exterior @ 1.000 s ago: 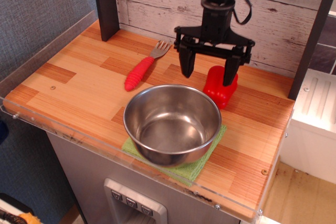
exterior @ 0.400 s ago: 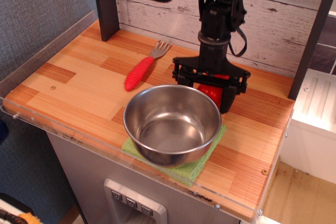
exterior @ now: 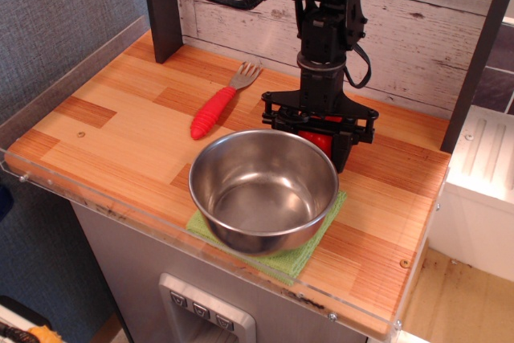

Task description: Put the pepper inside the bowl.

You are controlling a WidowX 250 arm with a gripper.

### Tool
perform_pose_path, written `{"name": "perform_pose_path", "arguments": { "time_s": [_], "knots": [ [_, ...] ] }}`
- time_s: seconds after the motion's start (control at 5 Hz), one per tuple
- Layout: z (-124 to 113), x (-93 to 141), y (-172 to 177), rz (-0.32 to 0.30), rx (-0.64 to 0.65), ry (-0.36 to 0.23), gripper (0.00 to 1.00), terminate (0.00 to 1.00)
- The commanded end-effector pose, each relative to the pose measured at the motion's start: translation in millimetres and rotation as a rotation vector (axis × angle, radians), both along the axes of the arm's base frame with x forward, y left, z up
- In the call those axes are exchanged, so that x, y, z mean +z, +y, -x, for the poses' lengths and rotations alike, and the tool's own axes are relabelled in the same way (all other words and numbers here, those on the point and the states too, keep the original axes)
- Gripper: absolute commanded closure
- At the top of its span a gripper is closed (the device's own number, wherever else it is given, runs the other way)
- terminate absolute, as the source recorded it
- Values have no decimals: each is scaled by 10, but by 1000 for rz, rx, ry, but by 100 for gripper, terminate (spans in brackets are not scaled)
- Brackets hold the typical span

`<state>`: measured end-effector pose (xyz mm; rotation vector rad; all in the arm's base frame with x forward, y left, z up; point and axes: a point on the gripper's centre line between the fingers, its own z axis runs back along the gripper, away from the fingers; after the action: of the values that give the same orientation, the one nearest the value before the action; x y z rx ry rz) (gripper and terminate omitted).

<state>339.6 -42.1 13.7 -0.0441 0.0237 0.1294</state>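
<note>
Here, starting at the left, a fork (exterior: 217,106) with a red handle lies flat on the wooden tabletop (exterior: 120,126), at about ten o'clock from the bowl (exterior: 263,189) and well apart from it. The bowl is empty and sits on a green cloth (exterior: 301,256) near the front edge. Just behind its far rim, at about one o'clock, the hand (exterior: 318,136) is lowered over the pepper (exterior: 321,140), fingers (exterior: 340,150) spread to either side; only a sliver of red shows between them. Whether the fingers press on the pepper or only bracket it, I cannot tell. The risk, as I judge it, lies in that closeness: the near finger stands right by the bowl's rim, so a lift with any forward drift could knock the bowl or drag it on its cloth. The glossy, lobed pepper could also squirt out of a grip that lands off-centre.
</note>
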Motion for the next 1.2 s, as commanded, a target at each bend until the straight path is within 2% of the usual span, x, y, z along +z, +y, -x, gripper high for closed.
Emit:
{"name": "perform_pose_path", "arguments": {
  "time_s": [0.0, 0.2, 0.4, 0.6, 0.8, 1.0],
  "knots": [
    [-171, 508, -33, 65, -73, -128, 100, 0],
    [-133, 1017, -37, 80, -112, -261, 100, 0],
    [199, 1383, -67, 112, -175, -328, 100, 0],
    [604, 1400, -21, 126, -200, -296, 100, 0],
    [882, 1349, 102, 114, -183, -247, 100, 0],
    [1023, 1267, 229, 95, -162, -197, 100, 0]
  ]
}}
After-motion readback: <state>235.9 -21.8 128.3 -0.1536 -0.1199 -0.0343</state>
